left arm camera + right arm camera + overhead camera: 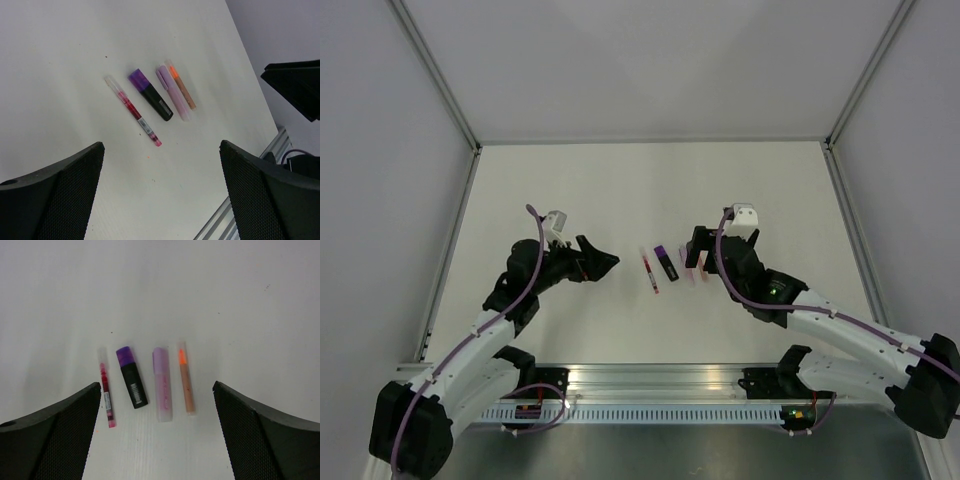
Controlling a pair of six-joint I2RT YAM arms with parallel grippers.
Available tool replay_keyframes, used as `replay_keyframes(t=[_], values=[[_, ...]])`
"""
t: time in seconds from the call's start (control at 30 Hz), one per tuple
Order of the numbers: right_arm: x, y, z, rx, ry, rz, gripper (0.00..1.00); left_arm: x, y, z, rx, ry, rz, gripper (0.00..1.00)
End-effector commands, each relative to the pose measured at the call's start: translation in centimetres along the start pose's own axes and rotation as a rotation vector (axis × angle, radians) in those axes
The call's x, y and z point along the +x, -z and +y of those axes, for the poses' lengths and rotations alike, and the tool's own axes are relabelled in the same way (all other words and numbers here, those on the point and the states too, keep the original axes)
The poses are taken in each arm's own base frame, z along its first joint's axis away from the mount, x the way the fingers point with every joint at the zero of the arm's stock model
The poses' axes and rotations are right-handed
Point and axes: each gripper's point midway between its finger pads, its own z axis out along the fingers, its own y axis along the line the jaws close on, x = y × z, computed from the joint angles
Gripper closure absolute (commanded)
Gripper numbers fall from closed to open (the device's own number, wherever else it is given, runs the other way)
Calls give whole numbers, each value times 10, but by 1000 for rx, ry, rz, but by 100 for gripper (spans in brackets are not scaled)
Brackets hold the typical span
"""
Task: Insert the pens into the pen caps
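While our left gripper (603,263) gapes empty, we see the red pen (105,395), black marker (132,382), lilac pen (162,385) and orange pen (187,387) side by side at its 3 o'clock; our right gripper (693,262), also spread wide and empty, hangs at their 3 o'clock.

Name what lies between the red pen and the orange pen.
The black marker and the lilac pen, side by side, clearest in the right wrist view.

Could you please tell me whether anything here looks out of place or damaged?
Nothing stands out. The red pen, black marker, lilac pen and orange pen lie side by side on the table, roughly parallel; no spill or breakage shows.
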Motion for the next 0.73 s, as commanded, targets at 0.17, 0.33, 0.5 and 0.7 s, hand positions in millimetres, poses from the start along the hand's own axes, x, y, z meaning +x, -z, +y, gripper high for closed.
replay_keyframes(t=[0.17,0.33,0.5,0.7], values=[[-33,9,-25,102,-111,-182,2,0,-10,-36,100,-188,35,0],[-35,11,-24,86,-126,-184,2,0,-10,-38,98,-208,28,0],[-32,9,-22,81,-98,-176,2,-2,-9,-39,101,-210,16,0],[-27,5,-18,65,-104,-160,2,-5,-7,-39,94,-217,-4,0]])
